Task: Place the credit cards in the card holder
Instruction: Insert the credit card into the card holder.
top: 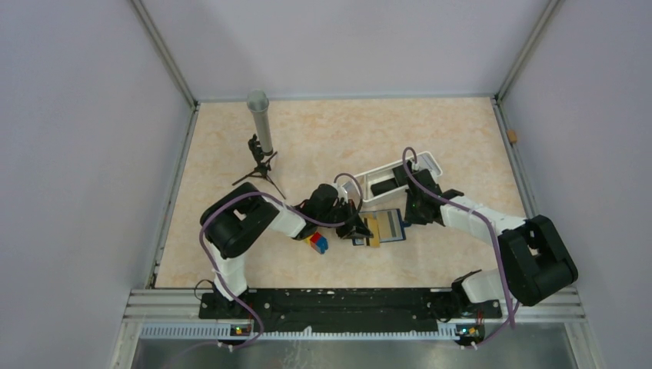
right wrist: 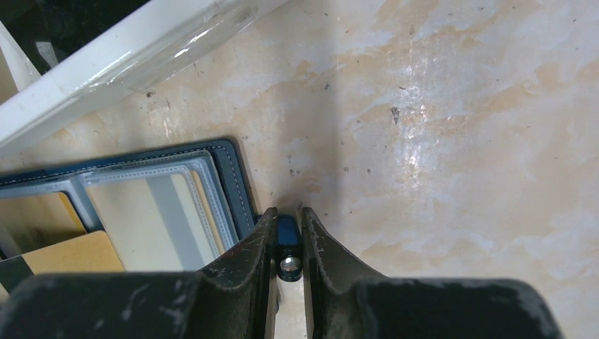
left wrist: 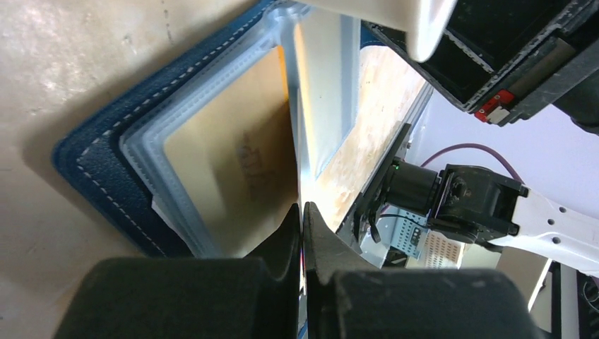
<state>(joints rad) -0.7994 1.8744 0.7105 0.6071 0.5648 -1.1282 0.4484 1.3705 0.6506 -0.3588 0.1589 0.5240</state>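
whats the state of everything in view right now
card holder: open, lying flat
yellow-gold card: inside a holder slot
greyish card: inside a holder slot
left end effector: shut on another yellow-gold card
right end effector: shut on snap tab
white tray: upright, something dark inside

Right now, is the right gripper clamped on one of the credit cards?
No, the right gripper is shut on the card holder's navy snap tab, its stud visible between the fingers.

Overhead view high and distant, facing down, wrist views close, apparently steep, all sharing the card holder [left wrist: 92, 166]
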